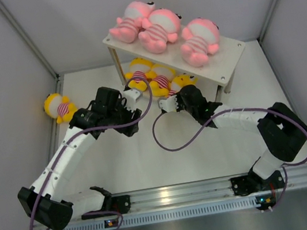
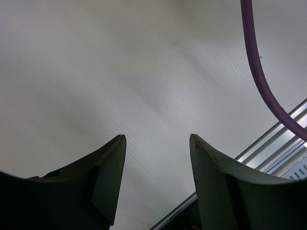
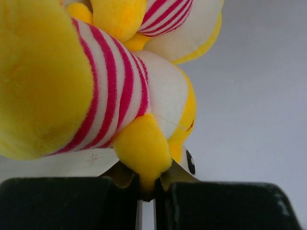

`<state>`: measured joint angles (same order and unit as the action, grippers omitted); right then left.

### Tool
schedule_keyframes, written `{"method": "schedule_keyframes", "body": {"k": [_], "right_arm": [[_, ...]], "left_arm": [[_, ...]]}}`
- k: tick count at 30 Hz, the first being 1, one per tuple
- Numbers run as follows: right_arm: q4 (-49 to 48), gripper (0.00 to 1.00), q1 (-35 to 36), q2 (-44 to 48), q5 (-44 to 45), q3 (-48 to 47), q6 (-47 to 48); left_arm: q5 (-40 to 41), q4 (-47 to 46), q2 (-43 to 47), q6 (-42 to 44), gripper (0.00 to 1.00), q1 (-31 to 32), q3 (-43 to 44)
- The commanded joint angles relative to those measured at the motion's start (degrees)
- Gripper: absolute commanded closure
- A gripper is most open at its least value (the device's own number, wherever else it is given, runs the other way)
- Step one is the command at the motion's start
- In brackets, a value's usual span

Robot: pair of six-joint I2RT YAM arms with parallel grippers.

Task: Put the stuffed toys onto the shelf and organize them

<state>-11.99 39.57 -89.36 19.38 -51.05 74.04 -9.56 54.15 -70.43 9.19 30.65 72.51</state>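
The white shelf stands at the back with three pink stuffed toys lying on its top tier. Three yellow stuffed toys crowd under it at its front left. My right gripper reaches in there and is shut on a yellow limb of one yellow toy, pinched between the fingers. A second yellow toy presses against it from behind. Another yellow toy lies alone at the far left. My left gripper is open and empty over bare table.
Grey walls close in the table on the left, back and right. The shelf's thin metal legs stand beside the yellow toys. A purple cable loops over the middle of the table. A metal rail runs along the near edge.
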Motion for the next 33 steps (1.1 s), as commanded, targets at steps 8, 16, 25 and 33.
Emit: {"method": "schedule_keyframes", "body": {"k": [8, 16, 25, 33], "right_arm": [[-8.2, 1.0, -0.9, 5.4, 1.5, 3.0, -3.6], [-9.8, 1.0, -0.9, 8.9, 4.4, 8.6, -5.9], [-0.7, 0.69, -1.2, 9.4, 7.0, 7.4, -7.9], [16.5, 0.37, -0.7, 13.9, 7.7, 4.4, -10.6]], "left_arm": [[-0.3, 0.2, 0.4, 0.7, 0.39, -0.3, 1.6], [-1.1, 0.2, 0.6, 0.5, 0.39, -0.3, 1.2], [-0.6, 0.2, 1.4, 0.2, 0.39, -0.5, 1.1], [-1.2, 0.2, 1.3, 0.5, 0.39, -0.4, 1.5]]}}
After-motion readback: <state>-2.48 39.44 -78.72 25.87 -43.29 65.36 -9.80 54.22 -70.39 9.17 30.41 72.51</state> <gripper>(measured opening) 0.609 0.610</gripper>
